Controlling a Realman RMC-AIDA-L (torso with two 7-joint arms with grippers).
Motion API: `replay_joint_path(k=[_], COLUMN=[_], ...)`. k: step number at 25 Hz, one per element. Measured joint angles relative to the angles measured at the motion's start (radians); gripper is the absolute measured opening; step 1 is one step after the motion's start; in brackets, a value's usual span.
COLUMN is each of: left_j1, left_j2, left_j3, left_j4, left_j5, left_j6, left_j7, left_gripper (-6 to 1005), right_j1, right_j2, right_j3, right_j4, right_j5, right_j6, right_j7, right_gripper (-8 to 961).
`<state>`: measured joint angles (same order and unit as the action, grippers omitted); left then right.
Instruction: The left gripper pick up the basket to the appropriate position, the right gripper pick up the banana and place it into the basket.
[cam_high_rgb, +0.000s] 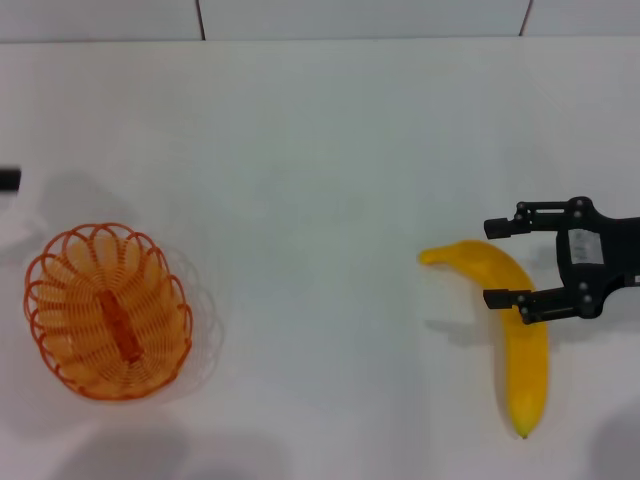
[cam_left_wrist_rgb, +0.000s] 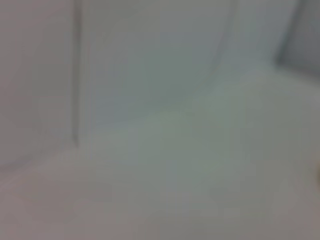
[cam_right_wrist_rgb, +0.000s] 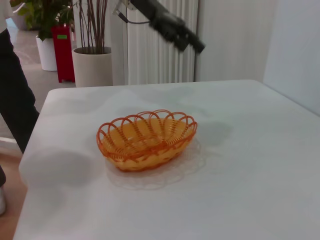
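the right claw (cam_high_rgb: 507, 262) is hovering at the right side of the white table (cam_high_rgb: 330, 150), its two black fingers spread apart and pointing toward the robot's left. the fingers are well above the upper curve of the banana (cam_high_rgb: 515, 330): one finger is sitting beyond the far side of the fruit, the other is in the air above its bend, and neither finger is touching the peel. the banana is lying flat on the table, its stem end pointing left and its long body running toward the near edge.

the orange wire basket (cam_high_rgb: 107, 310) is sitting upright on the left side of the table, well apart from the banana, with nothing in it. in the right wrist view the basket (cam_right_wrist_rgb: 146, 139) is showing its looped rim, and the left claw (cam_right_wrist_rgb: 182, 36) is hanging in the air above and beyond it, not touching it; whether its fingers are spread or pressed together cannot be told. in the head view only a small dark piece of the left arm (cam_high_rgb: 9, 180) is showing at the left edge, beyond the basket.
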<state>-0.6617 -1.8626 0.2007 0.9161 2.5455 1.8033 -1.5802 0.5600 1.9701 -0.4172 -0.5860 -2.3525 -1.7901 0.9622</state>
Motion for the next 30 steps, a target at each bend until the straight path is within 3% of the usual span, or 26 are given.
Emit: replay_joint_path(k=[3,4,5,18,30], left_j1=[-0.014,-0.019,-0.019,-0.100,-0.129], left_j2=[-0.016,-0.041,-0.041,-0.159,-0.162], left_j3=[0.077,0.110,0.110,0.172,0.224], left_j4=[0.048,0.093,0.093,0.102,-0.005], left_j5=[0.096,0.148,0.148,0.300,0.327], left_j6=[-0.004,-0.006,-0.006,-0.136,-0.190], left_j7=[0.019,0.042,0.042,0.079,0.032], left_gripper=[880,880,880,881,880], right_j1=[0.005,0.008,0.008,0.009,0.011], right_j2=[0.000,0.000,0.000,-0.001,-0.001], right_j3=[-0.001,-0.002,-0.002,0.000,0.000], right_j4=[0.000,0.000,0.000,0.000,0.000], right_j5=[0.000,0.000,0.000,0.002,0.003], right_j6=[0.000,0.000,0.000,0.000,0.000], right_j7=[0.001,0.001,0.001,0.002,0.003], right_gripper=[795,795,795,794,794])
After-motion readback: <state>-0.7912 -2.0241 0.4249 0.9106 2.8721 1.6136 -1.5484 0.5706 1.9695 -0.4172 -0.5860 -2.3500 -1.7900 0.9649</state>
